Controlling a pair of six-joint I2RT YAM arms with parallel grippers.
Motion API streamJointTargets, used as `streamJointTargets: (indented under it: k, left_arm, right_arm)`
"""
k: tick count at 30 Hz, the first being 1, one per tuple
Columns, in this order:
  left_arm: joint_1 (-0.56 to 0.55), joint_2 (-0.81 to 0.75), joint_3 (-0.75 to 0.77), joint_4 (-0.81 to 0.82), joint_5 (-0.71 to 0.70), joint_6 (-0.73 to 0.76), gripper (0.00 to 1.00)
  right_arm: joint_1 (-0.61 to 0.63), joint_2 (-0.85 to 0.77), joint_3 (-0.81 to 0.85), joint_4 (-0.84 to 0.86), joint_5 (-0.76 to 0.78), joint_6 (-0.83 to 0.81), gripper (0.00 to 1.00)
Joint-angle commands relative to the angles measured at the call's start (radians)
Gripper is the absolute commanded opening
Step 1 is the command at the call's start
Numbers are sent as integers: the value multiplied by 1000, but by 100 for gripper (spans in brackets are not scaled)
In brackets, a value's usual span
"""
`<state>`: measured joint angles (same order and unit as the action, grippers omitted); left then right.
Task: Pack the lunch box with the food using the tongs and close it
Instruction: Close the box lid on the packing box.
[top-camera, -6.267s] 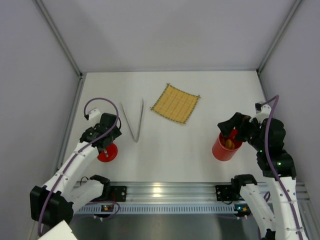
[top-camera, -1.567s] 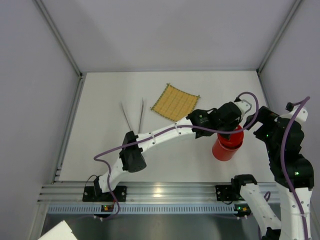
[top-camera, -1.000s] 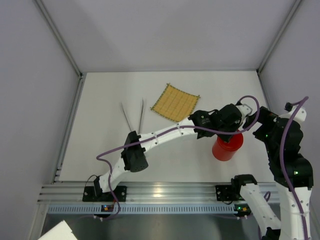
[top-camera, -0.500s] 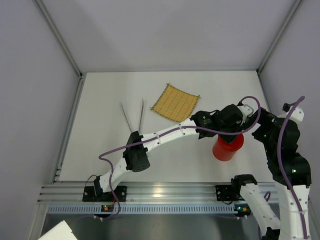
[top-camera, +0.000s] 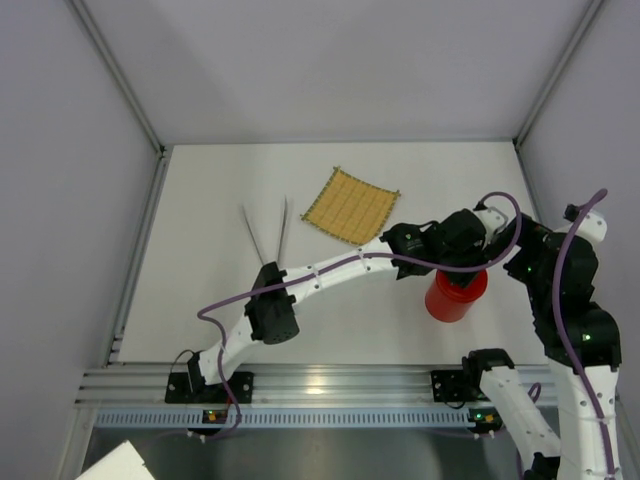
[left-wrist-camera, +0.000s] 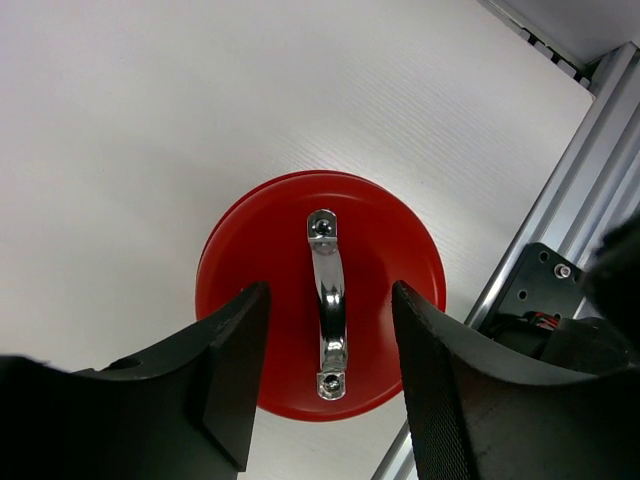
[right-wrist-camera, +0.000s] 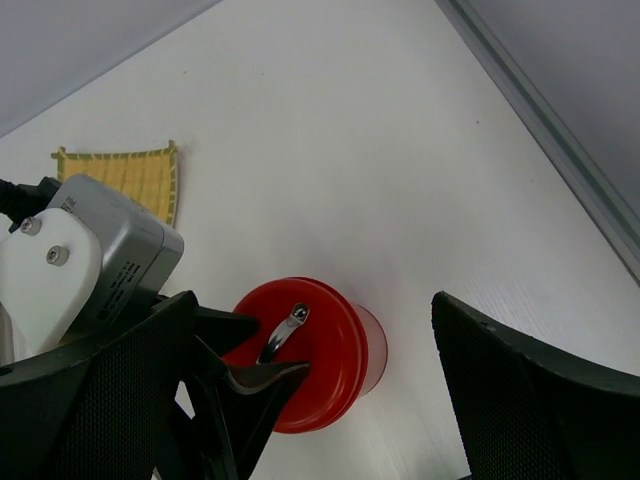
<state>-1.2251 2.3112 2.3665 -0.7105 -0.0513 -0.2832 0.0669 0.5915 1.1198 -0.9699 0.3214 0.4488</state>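
Tongs lay flat on the left of the table, a narrow V with its joint near and tips far. Yellow mat lay to their right, apart. Left arm reached across to the right side. Left gripper hung over the lunch box, fingers apart, 1 on either side of the metal handle and clear of it. Red lid sat on the box. Right gripper was near the box, its 2 fingers wide apart and holding nothing.

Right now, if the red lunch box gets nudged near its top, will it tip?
Unlikely to tip: the lunch box stands squat on a broad base. Smooth plastic looks slippery; the metal handle on its lid seems a surer hold.
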Motion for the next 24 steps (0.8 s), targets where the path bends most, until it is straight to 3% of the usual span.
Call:
streamJointTargets:
  k: [1, 15, 24]
  left_arm:
    - [-5, -70, -26, 43, -41, 18, 58]
    - [7, -182, -128, 89, -127, 27, 58]
    - [33, -266, -222, 134, -139, 21, 58]
  right_arm:
    - [-12, 19, 40, 0, 36, 5, 100]
    - [-12, 34, 103, -27, 79, 10, 99]
    - [-12, 86, 72, -52, 197, 71, 100]
